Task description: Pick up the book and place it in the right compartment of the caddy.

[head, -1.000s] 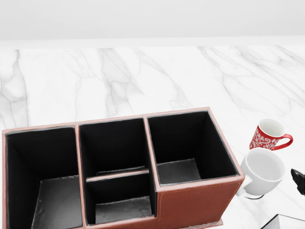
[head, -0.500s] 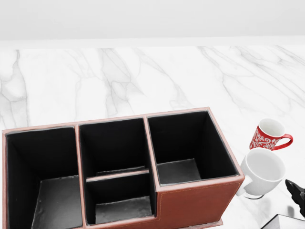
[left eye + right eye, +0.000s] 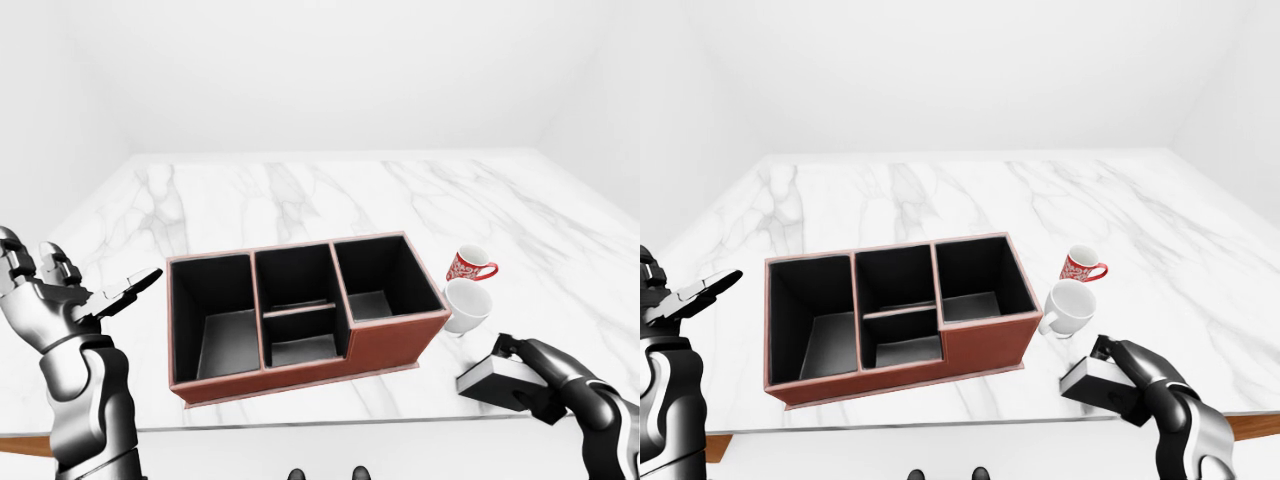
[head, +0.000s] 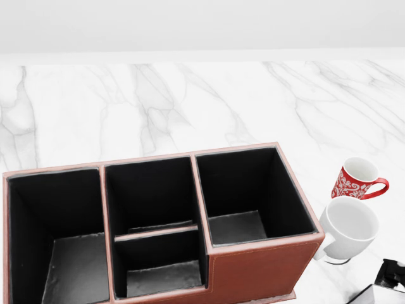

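Book [image 3: 492, 381], a dark flat slab with a pale top face, sits gripped in the right hand's [image 3: 535, 372] fingers [image 3: 508, 345].

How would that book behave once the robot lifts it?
The book looks like a flat, closed slab, so probably stiff, not floppy. Its smooth cover may slip in the right robot hand, whose fingers reach over only one end. Lying flat on the table, it won't roll.

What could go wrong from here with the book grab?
The book lies at the table's near edge under the right hand, so a poor grip may push it off. The white mug and red mug stand between the book and the caddy, so a low carry could hit them.
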`<state>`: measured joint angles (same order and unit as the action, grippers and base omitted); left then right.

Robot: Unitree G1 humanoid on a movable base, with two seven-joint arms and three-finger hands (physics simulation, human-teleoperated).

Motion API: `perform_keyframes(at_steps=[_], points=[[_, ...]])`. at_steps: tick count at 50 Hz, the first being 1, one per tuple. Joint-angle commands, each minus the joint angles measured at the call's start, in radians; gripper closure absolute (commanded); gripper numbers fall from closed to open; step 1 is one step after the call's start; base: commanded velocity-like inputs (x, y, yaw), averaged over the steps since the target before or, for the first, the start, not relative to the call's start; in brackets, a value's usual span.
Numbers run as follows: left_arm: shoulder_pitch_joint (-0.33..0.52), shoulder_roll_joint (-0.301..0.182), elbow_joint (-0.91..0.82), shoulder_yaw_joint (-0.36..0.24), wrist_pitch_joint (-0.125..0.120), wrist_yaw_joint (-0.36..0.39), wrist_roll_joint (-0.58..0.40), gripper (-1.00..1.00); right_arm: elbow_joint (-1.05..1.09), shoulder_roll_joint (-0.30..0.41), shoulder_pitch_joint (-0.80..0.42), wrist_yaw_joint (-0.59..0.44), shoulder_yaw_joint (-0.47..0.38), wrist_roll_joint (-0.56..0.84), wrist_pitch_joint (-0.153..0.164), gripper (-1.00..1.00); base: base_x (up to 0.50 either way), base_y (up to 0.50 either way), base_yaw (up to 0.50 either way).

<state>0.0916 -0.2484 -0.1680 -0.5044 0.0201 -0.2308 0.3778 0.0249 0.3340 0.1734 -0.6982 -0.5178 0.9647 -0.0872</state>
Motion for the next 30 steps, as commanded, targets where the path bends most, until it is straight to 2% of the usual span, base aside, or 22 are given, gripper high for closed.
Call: perform_keyframes(at_steps=[1,10,13,15,17,19,20,22,24,30], points=[[0.002,-0.001,0.001,0.001,-0.001,-0.002,0.0,-1.0,-0.032,-0.019,0.025,0.0,0.009,0.043,0.0,1.0,0.0,0.0,0.0],[-0.001,0.002,-0.015,0.002,-0.012,-0.004,0.0,-1.0,0.003,0.003,-0.001,0.0,-0.012,0.027,0.0,1.0,0.0,0.0,0.0],[0.005,0.001,0.01,0.003,0.006,0.003,-0.002,-1.0,0.05,0.015,-0.031,0.0,-0.034,-0.004,0.0,1.0,0.0,0.0,0.0],[0.01,0.0,0.033,0.006,0.023,0.006,-0.004,-1.0,0.151,0.022,-0.067,0.0,-0.064,-0.101,0.0,1.0,0.0,0.0,0.0],[0.011,0.0,0.046,0.013,0.035,0.006,-0.008,-1.0,0.213,0.039,-0.111,0.0,-0.082,-0.138,0.0,1.0,0.0,0.0,0.0],[0.011,0.0,0.053,0.017,0.041,0.007,-0.008,-1.0,0.298,0.075,-0.175,0.0,-0.099,-0.2,0.031,1.0,0.0,0.0,0.0],[0.011,-0.002,0.052,0.016,0.04,0.006,-0.006,-1.0,0.324,0.086,-0.201,0.0,-0.103,-0.224,0.076,1.0,0.0,0.0,0.0],[0.012,-0.004,0.054,0.015,0.041,0.006,-0.004,-1.0,0.374,0.121,-0.243,0.0,-0.109,-0.253,0.136,1.0,0.0,0.0,0.0],[0.011,-0.003,0.059,0.016,0.045,0.006,-0.004,-1.0,0.4,0.162,-0.27,0.0,-0.12,-0.272,0.174,1.0,0.0,0.0,0.0],[0.009,-0.004,0.057,0.016,0.046,0.005,-0.003,-1.0,0.481,0.249,-0.299,0.0,-0.192,-0.334,0.174,1.0,0.0,0.0,0.0]])
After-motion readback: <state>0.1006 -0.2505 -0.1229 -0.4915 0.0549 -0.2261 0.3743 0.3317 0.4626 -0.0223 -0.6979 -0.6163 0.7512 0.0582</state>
